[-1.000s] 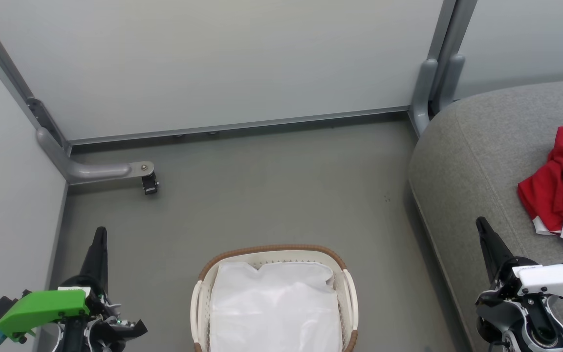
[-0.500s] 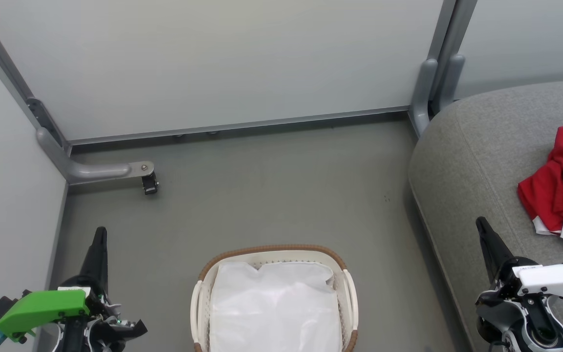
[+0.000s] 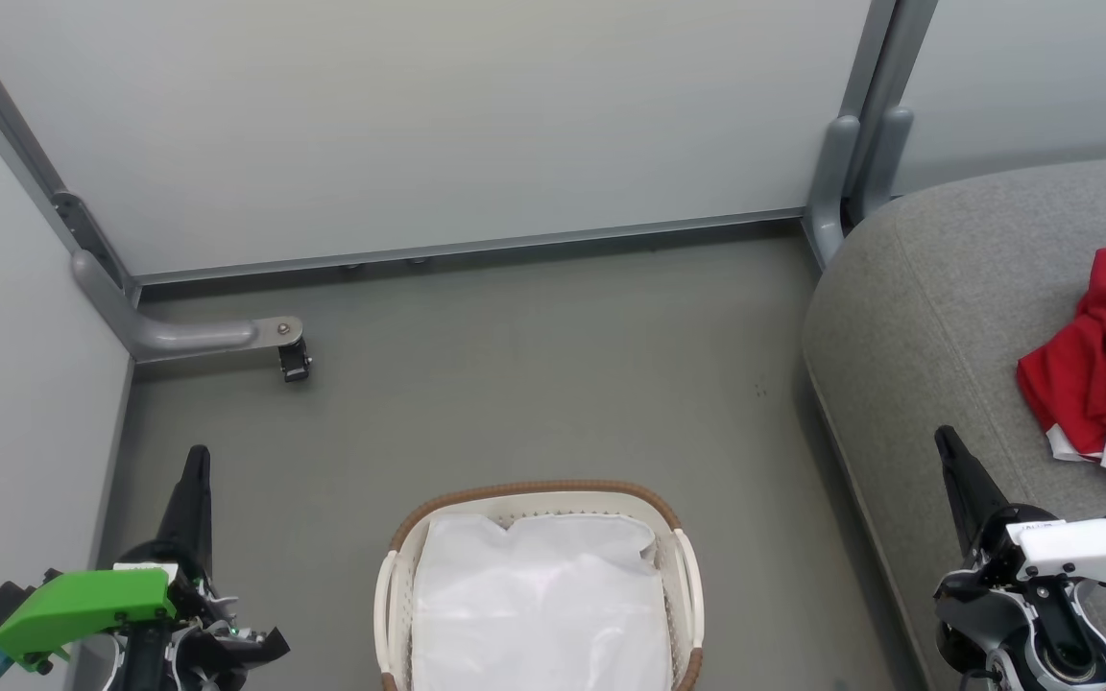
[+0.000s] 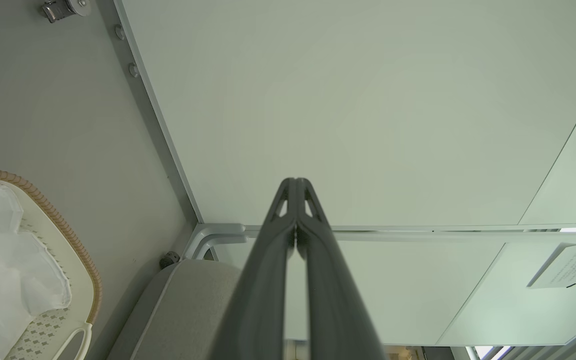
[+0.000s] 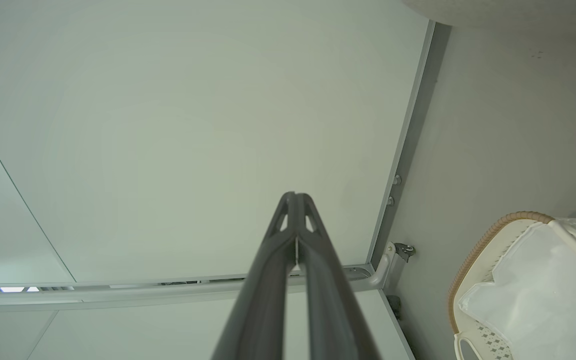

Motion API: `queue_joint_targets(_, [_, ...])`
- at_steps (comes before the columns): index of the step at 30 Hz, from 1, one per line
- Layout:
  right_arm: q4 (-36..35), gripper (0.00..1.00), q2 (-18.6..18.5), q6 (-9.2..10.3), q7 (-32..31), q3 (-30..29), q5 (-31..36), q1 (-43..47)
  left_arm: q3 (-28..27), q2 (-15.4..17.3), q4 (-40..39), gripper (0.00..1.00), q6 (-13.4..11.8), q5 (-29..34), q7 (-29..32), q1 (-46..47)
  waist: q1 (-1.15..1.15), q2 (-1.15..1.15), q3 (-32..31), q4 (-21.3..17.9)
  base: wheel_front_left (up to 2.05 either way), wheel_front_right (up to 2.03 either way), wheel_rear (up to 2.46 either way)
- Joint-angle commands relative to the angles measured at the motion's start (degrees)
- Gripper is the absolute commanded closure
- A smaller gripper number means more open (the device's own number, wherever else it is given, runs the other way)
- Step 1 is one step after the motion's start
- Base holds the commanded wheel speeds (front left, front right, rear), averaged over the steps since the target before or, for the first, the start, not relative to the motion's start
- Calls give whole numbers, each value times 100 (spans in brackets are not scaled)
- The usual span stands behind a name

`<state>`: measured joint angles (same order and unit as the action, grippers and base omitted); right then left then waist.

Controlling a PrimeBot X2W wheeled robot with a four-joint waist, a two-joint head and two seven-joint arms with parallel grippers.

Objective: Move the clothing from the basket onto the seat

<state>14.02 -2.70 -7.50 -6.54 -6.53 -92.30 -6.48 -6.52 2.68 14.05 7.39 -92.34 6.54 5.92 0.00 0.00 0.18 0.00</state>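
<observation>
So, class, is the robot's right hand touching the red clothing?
Apart. The head view shows a strip of bare grey seat between the right hand and the clothing.

Grey floor [image 3: 534,384], seen from the head. At 6 o'clock stands a white basket [image 3: 534,489] with a brown rim, holding a white liner [image 3: 539,605]. At 3 o'clock stands the grey seat [image 3: 927,317], apart from the basket. At 10 o'clock rests a partition foot [image 3: 198,336] with a small caster [image 3: 295,362]. Crumpled red clothing [image 3: 1105,355] with white bands lies on the seat's 3 o'clock side.
</observation>
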Motion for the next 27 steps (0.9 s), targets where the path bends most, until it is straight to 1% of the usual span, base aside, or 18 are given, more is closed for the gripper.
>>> queue_joint_targets(1, [-15, 100, -34, 2, -17, -9, -23, 59, -11, 38, -10, 100, 27, -17, 18, 61, 0, 0, 0, 0, 0, 0, 0])
queue_joint_targets(27, [-15, 100, -34, 2, -17, -9, -23, 59, -11, 38, -9, 100, 27, -17, 18, 61, 0, 0, 0, 0, 0, 0, 0])
